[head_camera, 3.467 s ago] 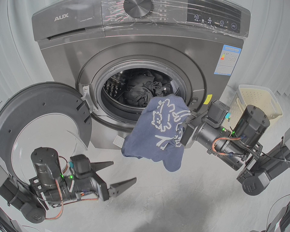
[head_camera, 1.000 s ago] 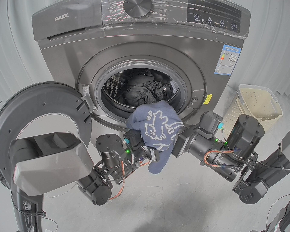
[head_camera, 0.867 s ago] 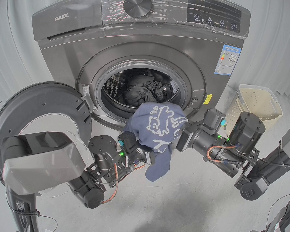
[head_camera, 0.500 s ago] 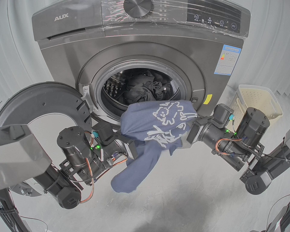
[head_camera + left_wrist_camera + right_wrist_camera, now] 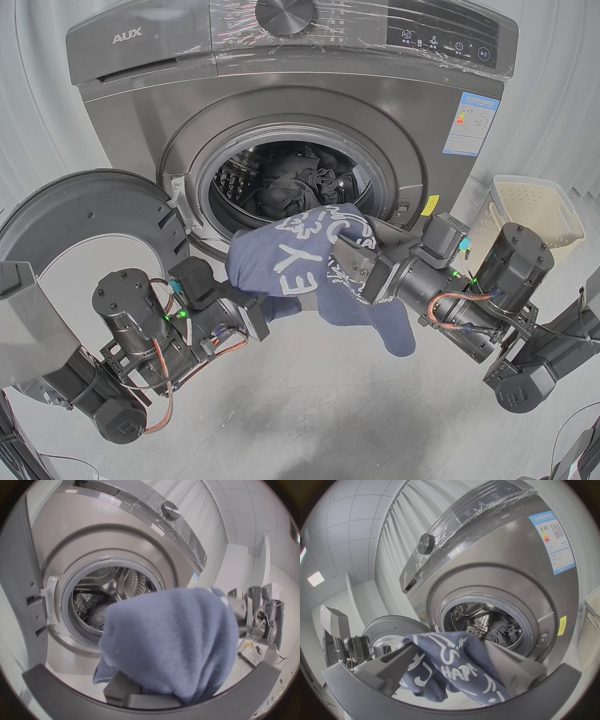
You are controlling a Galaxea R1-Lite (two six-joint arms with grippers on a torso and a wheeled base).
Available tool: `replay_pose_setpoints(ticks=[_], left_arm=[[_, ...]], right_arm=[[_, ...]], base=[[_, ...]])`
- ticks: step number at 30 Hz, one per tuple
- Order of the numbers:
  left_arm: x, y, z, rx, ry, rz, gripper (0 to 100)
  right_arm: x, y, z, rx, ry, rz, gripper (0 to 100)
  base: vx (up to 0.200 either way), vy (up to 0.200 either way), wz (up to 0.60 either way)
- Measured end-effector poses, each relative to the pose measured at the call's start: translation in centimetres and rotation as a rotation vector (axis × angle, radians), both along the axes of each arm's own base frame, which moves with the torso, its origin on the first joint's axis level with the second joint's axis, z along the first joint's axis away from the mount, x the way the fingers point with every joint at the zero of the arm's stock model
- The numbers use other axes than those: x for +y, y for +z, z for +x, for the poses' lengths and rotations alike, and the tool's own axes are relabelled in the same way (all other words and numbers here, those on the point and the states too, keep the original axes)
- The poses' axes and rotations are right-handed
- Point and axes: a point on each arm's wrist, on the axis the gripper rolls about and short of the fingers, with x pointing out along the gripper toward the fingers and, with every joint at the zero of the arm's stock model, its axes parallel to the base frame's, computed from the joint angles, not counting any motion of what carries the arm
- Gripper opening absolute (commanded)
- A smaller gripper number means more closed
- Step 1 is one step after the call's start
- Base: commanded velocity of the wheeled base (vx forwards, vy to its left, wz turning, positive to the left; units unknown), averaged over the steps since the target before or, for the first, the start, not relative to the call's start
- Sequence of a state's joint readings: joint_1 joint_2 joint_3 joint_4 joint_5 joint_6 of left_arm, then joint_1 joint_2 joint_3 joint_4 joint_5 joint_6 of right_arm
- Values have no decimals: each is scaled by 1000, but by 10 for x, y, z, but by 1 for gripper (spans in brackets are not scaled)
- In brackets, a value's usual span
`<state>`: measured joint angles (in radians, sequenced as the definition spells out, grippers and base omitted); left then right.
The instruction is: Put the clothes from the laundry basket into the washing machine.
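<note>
A navy garment (image 5: pixel 294 259) with white print hangs in front of the washing machine's (image 5: pixel 300 94) round opening, just below its rim. My left gripper (image 5: pixel 262 309) is shut on the garment's lower left side, and the cloth (image 5: pixel 172 636) hides its fingertips. My right gripper (image 5: pixel 362 244) is open at the garment's right side. The cloth (image 5: pixel 456 661) lies draped between its spread fingers (image 5: pixel 393 664). A loose end dangles toward the floor under the right arm. Dark clothes (image 5: pixel 290 181) lie inside the drum.
The washer door (image 5: pixel 81 212) stands swung open on the left, behind my left arm. A cream laundry basket (image 5: pixel 537 206) stands on the floor to the right of the machine. Grey floor (image 5: pixel 312 406) lies in front.
The left gripper has moved in and closed on the garment's lower left side. The right gripper has opened; the cloth has turned and now droops over its fingers.
</note>
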<state>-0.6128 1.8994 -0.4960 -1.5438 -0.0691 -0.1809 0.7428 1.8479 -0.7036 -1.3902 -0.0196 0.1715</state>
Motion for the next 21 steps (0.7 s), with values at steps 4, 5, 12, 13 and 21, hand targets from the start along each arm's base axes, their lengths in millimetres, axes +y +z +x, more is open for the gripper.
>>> replay_pose_setpoints(ticks=[4,5,12,13,21], left_arm=[[4,-12,-5,46,-2,35,0],[4,-14,-6,53,-3,40,0],[3,-15,-5,52,-7,38,0],[2,-14,-5,49,-7,37,0],[-1,-6,0,19,-6,14,0]], right_arm=[[2,6,1,-20,3,18,100],[2,7,1,-24,3,22,100],[2,8,1,-24,3,23,100],[2,7,1,-22,2,21,100],[-1,0,1,6,-4,-5,100]], base=[[0,0,0],[0,0,0],[0,0,0],[0,0,0],[0,0,0]])
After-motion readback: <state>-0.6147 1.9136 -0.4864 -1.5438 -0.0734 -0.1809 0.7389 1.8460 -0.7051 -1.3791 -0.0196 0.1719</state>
